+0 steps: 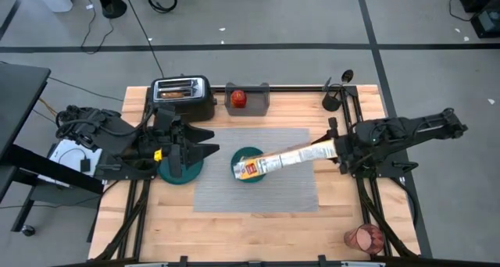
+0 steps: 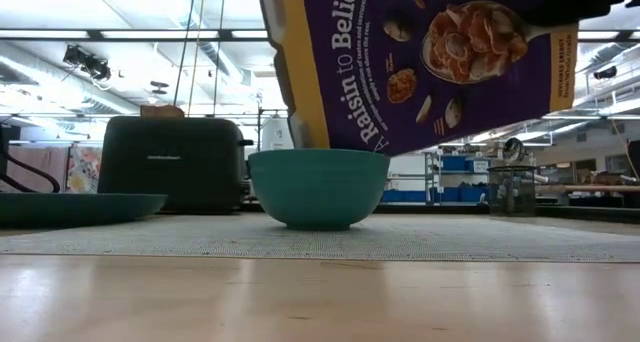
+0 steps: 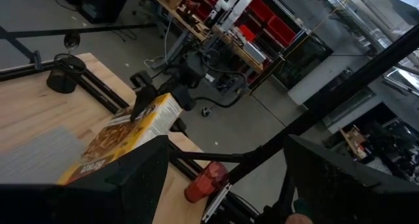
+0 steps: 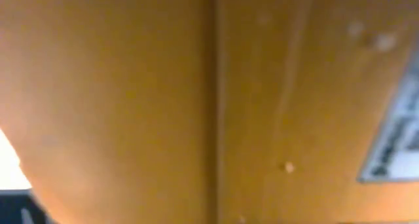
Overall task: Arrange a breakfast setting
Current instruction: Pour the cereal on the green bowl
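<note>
The right gripper [image 1: 337,147] clamps one end of a tilted cereal box [image 1: 289,158], its other end over the teal bowl [image 1: 247,172] on the grey placemat [image 1: 289,187], while the left gripper [image 1: 205,150] hangs wide open, empty, above the teal plate [image 1: 184,173].

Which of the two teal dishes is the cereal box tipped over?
The smaller one, the teal bowl in the middle of the grey placemat. The flat teal plate sits off the mat's edge, beneath the left gripper.

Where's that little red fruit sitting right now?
In the high view, the small red fruit sits in the grey tray at the table's far edge, just right of the black toaster.
</note>
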